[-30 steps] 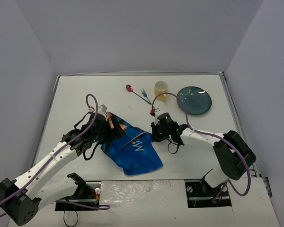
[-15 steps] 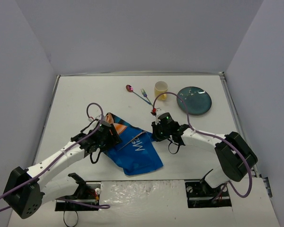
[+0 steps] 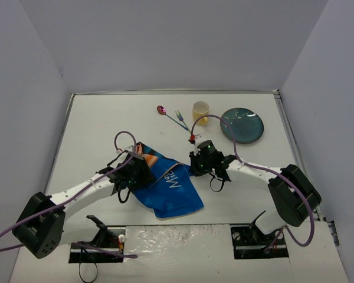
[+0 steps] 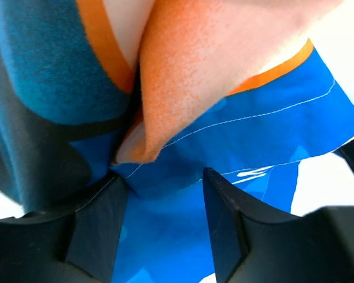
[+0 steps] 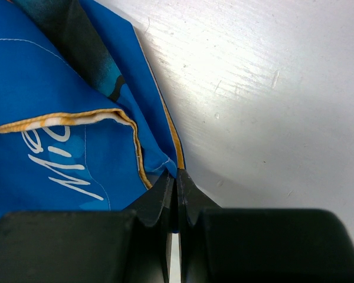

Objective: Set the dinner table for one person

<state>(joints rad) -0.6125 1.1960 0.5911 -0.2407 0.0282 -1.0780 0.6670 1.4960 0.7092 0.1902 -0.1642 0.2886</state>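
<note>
The dinner table (image 3: 94,124) is a wide white top. A crumpled blue placemat (image 3: 171,191) with orange trim lies near its front middle. My left gripper (image 3: 143,171) is down on the mat's bunched left side. In the left wrist view that gripper (image 4: 164,177) has its jaws apart, with blue cloth (image 4: 253,135) between them and an orange fold just ahead. My right gripper (image 3: 194,168) is at the mat's right corner. Seen from the right wrist, the gripper (image 5: 177,174) is shut on the mat's orange-edged corner (image 5: 165,159), low over the table (image 5: 271,88).
At the back stand a dark teal plate (image 3: 242,125), a yellow cup (image 3: 200,111), a pink-bowled spoon (image 3: 161,109) and a small fork (image 3: 180,117). Grey walls close in the table on three sides. The arm bases sit at the near edge.
My left gripper has come down onto the mat's bunched left side, its jaws narrowing. The right gripper has stayed pinched on the corner, barely moving.
</note>
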